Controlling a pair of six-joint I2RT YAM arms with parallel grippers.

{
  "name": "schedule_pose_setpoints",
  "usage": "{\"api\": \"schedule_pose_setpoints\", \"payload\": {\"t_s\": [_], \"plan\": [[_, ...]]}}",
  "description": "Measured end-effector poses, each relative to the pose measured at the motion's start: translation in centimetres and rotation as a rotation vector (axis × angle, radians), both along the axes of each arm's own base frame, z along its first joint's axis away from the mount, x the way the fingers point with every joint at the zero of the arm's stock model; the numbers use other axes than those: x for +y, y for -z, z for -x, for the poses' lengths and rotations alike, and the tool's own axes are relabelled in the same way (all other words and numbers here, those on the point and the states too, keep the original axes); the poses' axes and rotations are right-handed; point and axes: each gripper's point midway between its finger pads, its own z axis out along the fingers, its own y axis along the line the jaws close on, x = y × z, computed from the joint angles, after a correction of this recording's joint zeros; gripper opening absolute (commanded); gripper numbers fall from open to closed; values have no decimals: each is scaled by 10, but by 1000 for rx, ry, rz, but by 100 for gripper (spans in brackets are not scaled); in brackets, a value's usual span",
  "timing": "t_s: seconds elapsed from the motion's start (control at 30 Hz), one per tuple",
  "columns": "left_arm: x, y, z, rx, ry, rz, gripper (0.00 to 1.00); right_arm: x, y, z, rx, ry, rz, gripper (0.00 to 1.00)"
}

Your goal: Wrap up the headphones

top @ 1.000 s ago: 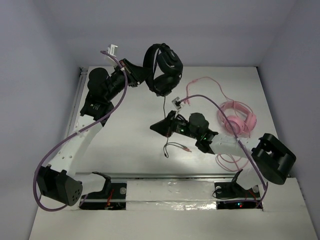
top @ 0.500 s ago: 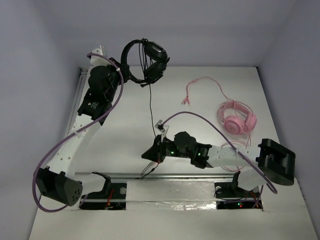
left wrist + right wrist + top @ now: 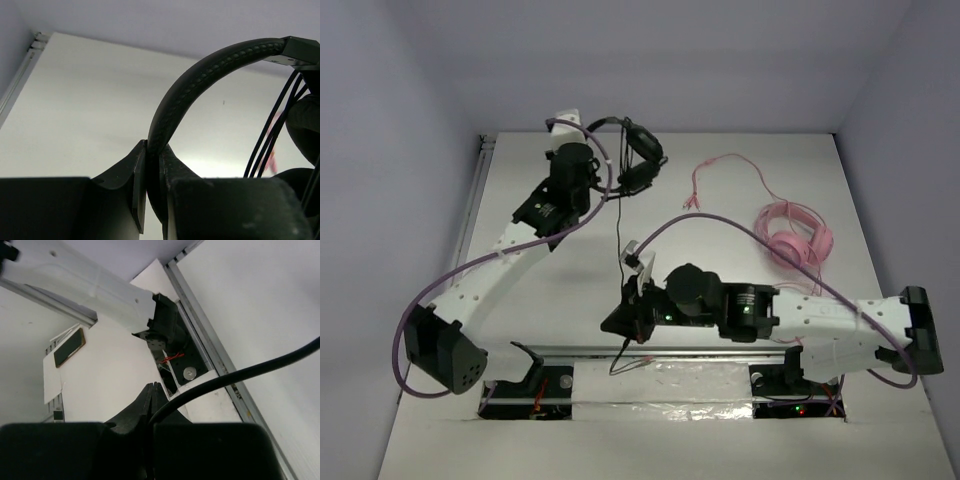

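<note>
The headphones (image 3: 638, 160) are held up.
With headband (image 3: 210, 65) clamped in left tool (image 3: 152, 150) and cable (image 3: 619, 225) seemingly nipped shut in right tool (image 3: 151, 388), tautness should be kept.

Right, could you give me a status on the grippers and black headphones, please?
Left gripper shut on the headphones at the headband. Right gripper shut on the cable near the front edge. Pink headphones off right, clear.

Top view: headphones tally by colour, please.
Black over-ear headphones with a padded headband and thin black cable: 1
Pink over-ear headphones with a pink cable: 1
Total: 2
</note>
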Motion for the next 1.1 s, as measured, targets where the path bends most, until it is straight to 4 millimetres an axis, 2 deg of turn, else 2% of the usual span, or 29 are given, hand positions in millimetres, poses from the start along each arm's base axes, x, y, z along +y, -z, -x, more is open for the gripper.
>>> {"api": "schedule_pose_setpoints", "payload": {"t_s": [0.1,0.2,0.37,0.5,0.63,0.73,0.83,1.1], "plan": [[-20,29,2,84,51,-96,0,-17,-35,-8,-61,42,6,0],[-22,52,5,161,79,-164,0,-39,-58,-22,-129,116,37,0],[-30,83,20,245,190,-194,0,-81,-61,-50,-238,259,153,0],[-39,121,50,345,314,-221,0,-107,-61,-77,-307,364,226,0],[-58,150,85,435,470,-259,0,-130,-62,-112,-362,485,292,0],[-75,161,107,474,587,-256,0,-145,-63,-137,-398,572,347,0],[-84,164,122,487,667,-233,0,-159,-58,-157,-428,645,411,0],[-95,147,145,444,803,-159,0,-194,-34,-197,-454,802,558,0]]}}
